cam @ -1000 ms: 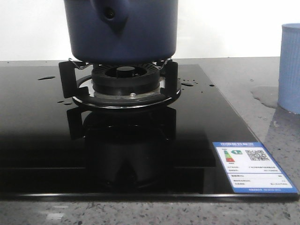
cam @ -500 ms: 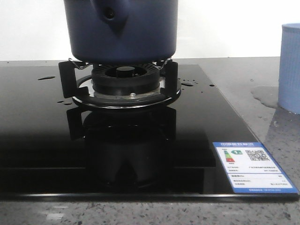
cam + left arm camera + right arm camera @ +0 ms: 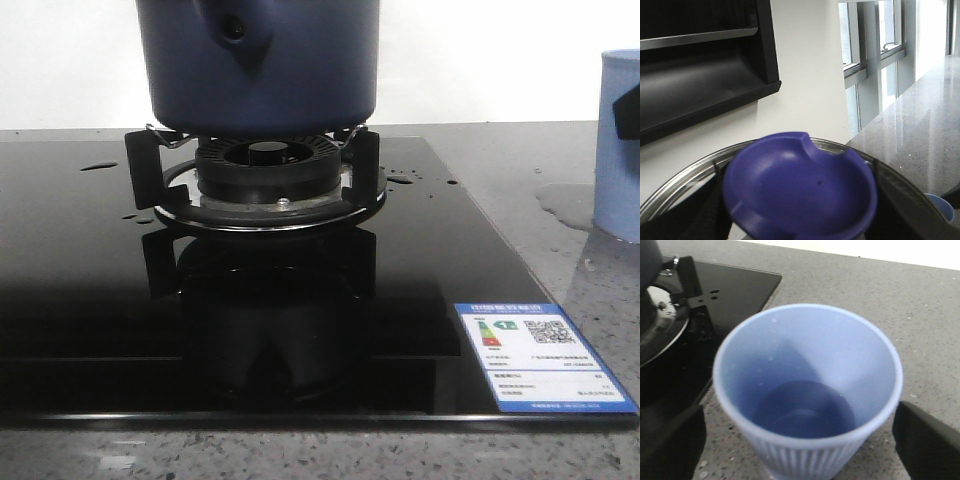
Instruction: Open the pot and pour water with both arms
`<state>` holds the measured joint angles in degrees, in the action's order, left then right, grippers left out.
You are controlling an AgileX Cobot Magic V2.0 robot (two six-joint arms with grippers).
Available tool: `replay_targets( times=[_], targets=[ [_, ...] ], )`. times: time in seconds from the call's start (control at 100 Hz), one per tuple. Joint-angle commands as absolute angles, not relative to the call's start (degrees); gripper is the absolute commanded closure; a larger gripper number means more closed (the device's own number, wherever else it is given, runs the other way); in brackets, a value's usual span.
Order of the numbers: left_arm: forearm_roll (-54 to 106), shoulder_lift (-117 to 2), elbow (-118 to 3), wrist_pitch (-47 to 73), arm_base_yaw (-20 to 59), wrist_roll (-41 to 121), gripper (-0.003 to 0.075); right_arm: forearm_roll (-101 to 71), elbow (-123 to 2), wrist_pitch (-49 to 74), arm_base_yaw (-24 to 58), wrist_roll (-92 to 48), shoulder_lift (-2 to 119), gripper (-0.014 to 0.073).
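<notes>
The dark navy pot stands on the burner's pan support, its handle socket facing me; its top is cut off in the front view. In the left wrist view my left gripper is shut on the lid's blue knob, with the lid's steel rim around it. The pale-blue ribbed cup stands on the counter to the right of the hob, with what looks like water in its bottom. My right gripper is open, one dark finger on each side of the cup, apart from it.
The black glass hob carries water drops and a sticker at its front right corner. A puddle lies on the grey stone counter beside the cup. A dark range hood hangs on the wall.
A dark finger of the right gripper has come into the front view at the right edge, in front of the cup. Pot and cup have not moved.
</notes>
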<state>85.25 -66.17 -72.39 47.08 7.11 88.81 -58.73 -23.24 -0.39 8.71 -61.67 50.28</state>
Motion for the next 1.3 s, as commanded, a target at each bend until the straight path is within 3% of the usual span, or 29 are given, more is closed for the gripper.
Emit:
replay_targets(
  times=[0.0, 0.33, 0.4, 0.57, 0.64, 0.94, 1.29],
  targets=[
    [90.12, -64.80, -74.57, 46.32, 7.01, 88.10, 0.0374, -59.20, -24.68, -6.20, 9.91, -62.35, 51.80, -0.0073],
    [90.12, -64.80, -74.57, 46.32, 7.01, 88.10, 0.0374, -59.20, -24.78, -12.43, 12.61, -57.96, 57.46, -0.0047],
    [90.12, -64.80, -74.57, 46.32, 7.01, 88.10, 0.0374, -59.20, -24.78, -12.75, 12.61, -57.96, 57.92, 0.0026],
    [90.12, -64.80, -74.57, 46.32, 7.01, 88.10, 0.0374, -58.81, -24.78, -12.52, 12.61, -57.96, 58.22, 0.0321],
    [90.12, -64.80, -74.57, 46.32, 7.01, 88.10, 0.0374, -58.81, -24.78, -12.52, 12.61, -57.96, 58.22, 0.0385],
    [90.12, -64.80, -74.57, 46.45, 7.01, 88.10, 0.0374, -58.81, -27.88, -10.37, 12.61, -57.96, 55.18, 0.0389],
    [90.12, -64.80, -74.57, 47.07, 7.01, 88.10, 0.0374, -55.46, -48.18, 6.12, 12.61, -58.06, 55.01, 0.0389]
  ],
)
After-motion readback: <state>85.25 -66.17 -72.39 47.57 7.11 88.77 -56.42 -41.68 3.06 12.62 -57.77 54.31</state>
